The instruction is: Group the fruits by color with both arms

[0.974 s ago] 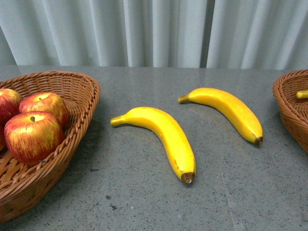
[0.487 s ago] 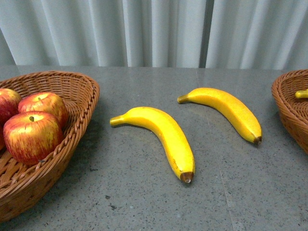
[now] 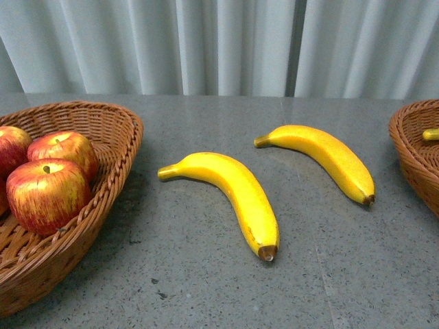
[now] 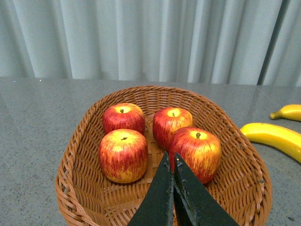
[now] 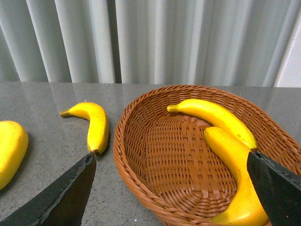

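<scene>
I see a grey speckled stone tabletop (image 3: 206,288) running back to a pale pleated curtain (image 3: 206,48) that closes off the whole far side.

At the left edge sits the left basket (image 3: 110,199), brown wicker. My left wrist camera shows four apples (image 4: 123,155) in it, packed close together, red streaked with yellow, with short brown stems. The left gripper (image 4: 171,157) hangs over the basket's near rim with its black fingers pressed together and nothing between them.

Two bananas lie loose on the table between the baskets. The near banana (image 3: 233,195) is glossy yellow, curved, with its brown tip towards me. The far banana (image 3: 326,157) lies just to the right of it, apart.

The right basket (image 3: 411,157) holds two more bananas (image 5: 214,117) side by side. The right gripper (image 5: 170,157) is spread wide over that basket and carries nothing.
</scene>
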Controlling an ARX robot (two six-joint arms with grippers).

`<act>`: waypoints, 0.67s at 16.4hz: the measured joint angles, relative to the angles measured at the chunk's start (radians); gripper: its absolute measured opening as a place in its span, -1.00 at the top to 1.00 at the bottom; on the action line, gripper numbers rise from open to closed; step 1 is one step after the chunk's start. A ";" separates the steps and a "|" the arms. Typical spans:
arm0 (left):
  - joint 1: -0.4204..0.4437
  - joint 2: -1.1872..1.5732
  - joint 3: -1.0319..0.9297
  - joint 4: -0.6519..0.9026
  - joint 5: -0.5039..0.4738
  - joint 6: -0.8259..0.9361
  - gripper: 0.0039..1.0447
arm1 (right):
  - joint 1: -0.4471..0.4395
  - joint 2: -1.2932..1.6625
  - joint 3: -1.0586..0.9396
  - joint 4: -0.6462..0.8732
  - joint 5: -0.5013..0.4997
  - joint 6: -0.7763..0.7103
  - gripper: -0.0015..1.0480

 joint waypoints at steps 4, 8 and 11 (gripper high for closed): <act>0.000 0.000 0.000 0.000 0.000 0.000 0.08 | 0.000 0.000 0.000 0.000 0.000 0.000 -0.87; 0.000 0.000 0.000 0.000 0.000 0.000 -0.75 | 0.000 0.000 0.000 0.000 0.000 0.000 -0.87; 0.000 0.000 0.000 0.000 0.000 0.000 -0.87 | 0.000 0.000 0.000 0.000 0.000 0.000 -0.87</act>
